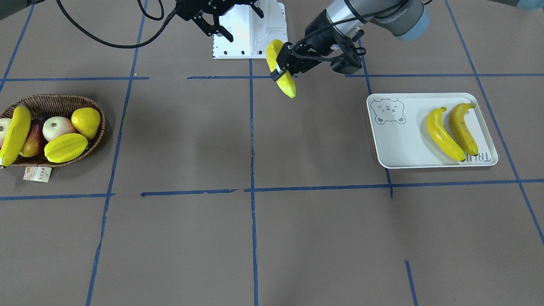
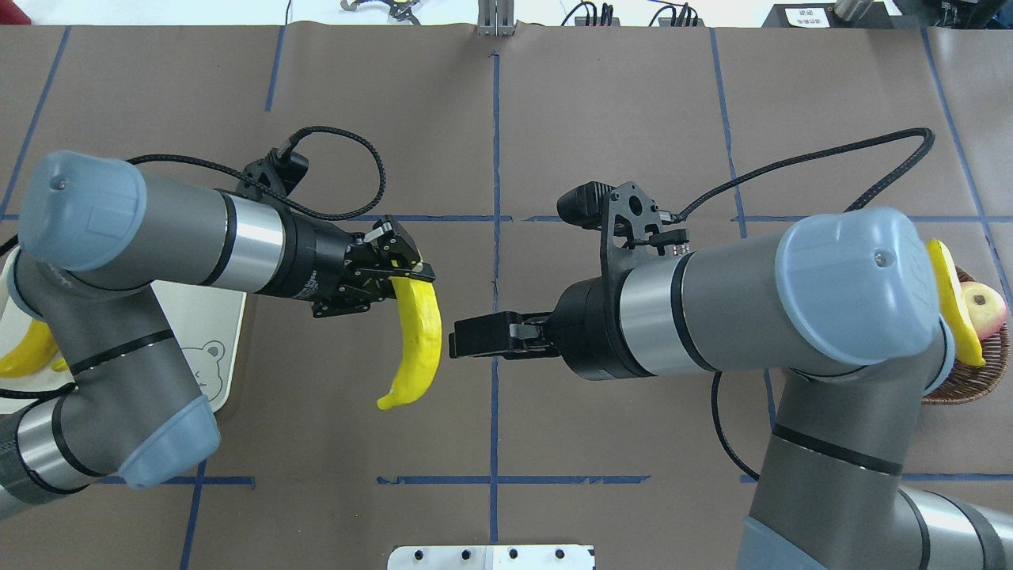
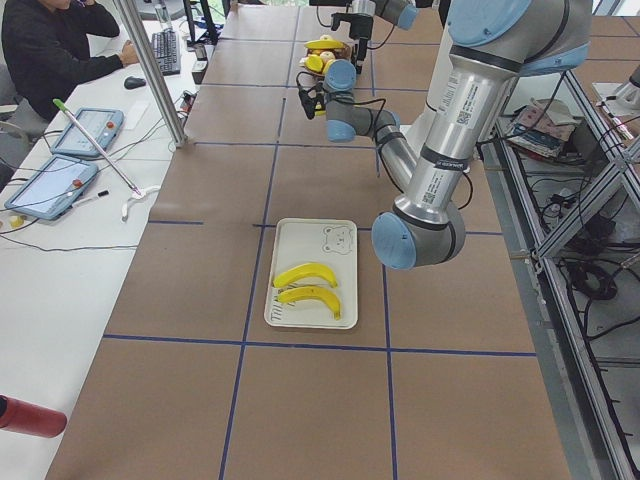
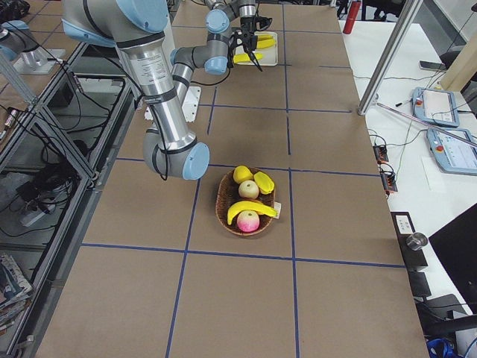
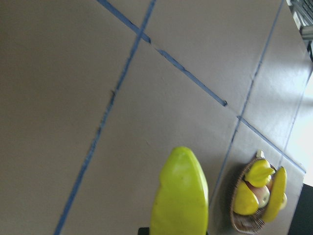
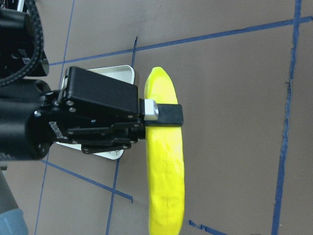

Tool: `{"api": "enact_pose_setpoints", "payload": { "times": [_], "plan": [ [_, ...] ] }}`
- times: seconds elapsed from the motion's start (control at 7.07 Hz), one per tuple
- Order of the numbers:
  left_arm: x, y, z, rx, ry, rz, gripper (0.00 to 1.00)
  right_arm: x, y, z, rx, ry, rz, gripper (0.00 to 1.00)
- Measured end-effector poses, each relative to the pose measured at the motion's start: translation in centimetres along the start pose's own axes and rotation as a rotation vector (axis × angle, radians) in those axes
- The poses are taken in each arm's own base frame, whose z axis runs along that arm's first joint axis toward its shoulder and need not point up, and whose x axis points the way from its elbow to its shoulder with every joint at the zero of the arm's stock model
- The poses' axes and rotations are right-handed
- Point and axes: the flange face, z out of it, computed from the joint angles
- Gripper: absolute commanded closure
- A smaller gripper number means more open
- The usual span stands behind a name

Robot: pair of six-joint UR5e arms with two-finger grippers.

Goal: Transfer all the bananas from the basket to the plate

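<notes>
**third banana in the air, one left in the basket**

the left gripper is clenched across the upper part of a banana and holds it off the table, over the middle strip and nearer the robot's edge than the operators' edge. the banana hangs tilted, its free tip pointing down and toward the robot's side. in the right wrist view a finger pad crosses the fruit about a third of the way from its top.

the right gripper is released and carries nothing. it hangs just beside the held banana, apart from it, near the robot's edge by the white mounting plate.

the plate lies toward the table's left end. two bananas rest on it side by side, nearly parallel, in the half away from the bear face and by the lettered corner. the outer one covers part of the lettering.

the basket sits at the table's right end, its paper tag on the table at the operators' side. one banana lies across its outer end, its lower tip reaching past the rim. beside it are a star fruit, a yellow pear-shaped fruit and a pale reddish round fruit.
</notes>
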Motion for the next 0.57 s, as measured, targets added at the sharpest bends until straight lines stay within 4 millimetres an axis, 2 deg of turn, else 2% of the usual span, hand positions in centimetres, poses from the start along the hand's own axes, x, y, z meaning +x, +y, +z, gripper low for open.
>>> {"api": "enact_pose_setpoints", "payload": {
  "times": [0.28, 0.42, 0.57],
  "plan": [
    [-2.6, -4.9, -1.4, 0.128, -0.256, 0.081, 1.0, 0.4, -0.4, -0.2, 0.011, 0.007, 0.004, 0.0],
    [-5.7, -7.0, -1.6, 0.174, -0.383, 0.118, 1.0, 0.6, -0.8, -0.4, 0.018, 0.012, 0.007, 0.0],
    [-9.6, -8.8, -1.7, 0.202, -0.488, 0.134, 1.0, 1.0, -1.2, -0.6, 0.028, 0.02, 0.012, 0.0]
  ]
}}
